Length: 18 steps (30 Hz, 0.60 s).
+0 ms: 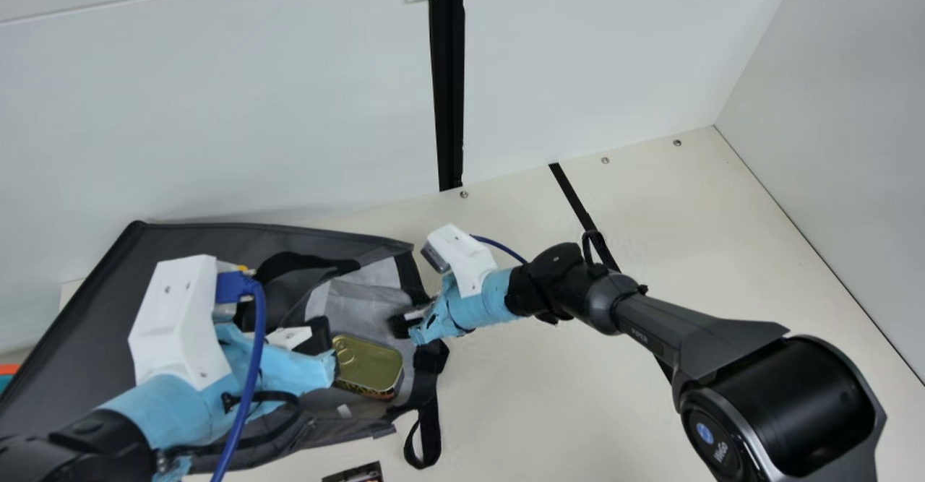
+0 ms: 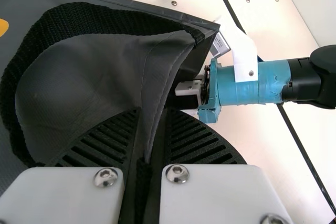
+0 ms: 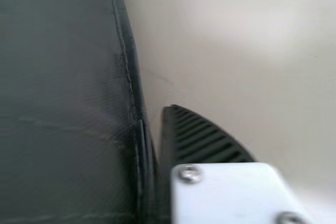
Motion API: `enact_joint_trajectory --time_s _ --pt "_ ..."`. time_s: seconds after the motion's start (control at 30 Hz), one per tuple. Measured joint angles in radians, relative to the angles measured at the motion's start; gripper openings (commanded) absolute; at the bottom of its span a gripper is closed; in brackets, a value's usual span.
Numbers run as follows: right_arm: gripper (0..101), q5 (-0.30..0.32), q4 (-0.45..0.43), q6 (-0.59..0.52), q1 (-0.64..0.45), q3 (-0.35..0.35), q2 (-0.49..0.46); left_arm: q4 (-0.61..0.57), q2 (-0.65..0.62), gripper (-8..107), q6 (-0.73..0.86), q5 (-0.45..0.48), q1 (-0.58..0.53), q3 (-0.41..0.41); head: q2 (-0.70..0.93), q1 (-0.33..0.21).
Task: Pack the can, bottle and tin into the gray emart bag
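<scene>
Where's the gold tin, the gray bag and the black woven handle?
Gold tin [image 1: 373, 366]: main view, on its flat lid.
Gray bag [image 1: 87, 316]: main view, on its wide side.
Black woven handle [image 2: 68, 18]: left wrist view, on its curved strap.

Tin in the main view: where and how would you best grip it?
Probably by its two long side walls, near mid-length, with the end effector coming from above. The tin lies lid up on the gray bag; its lid is flat apart from the pull ring, while the long walls run straight and parallel.
</scene>
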Motion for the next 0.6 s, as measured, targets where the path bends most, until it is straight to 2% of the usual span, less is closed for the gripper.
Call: enact_joint_trajectory --time_s 0.37,0.6 --pt "0 0.056 0.034 0.047 -0.035 0.018 -0.027 0.000 0.000 10 0.000 0.000 0.000 0.000 0.000 0.000" --pt "0 0.141 0.054 0.115 -0.075 0.032 -0.069 -0.004 0.000 10 0.005 0.000 0.003 0.000 -0.002 0.000"
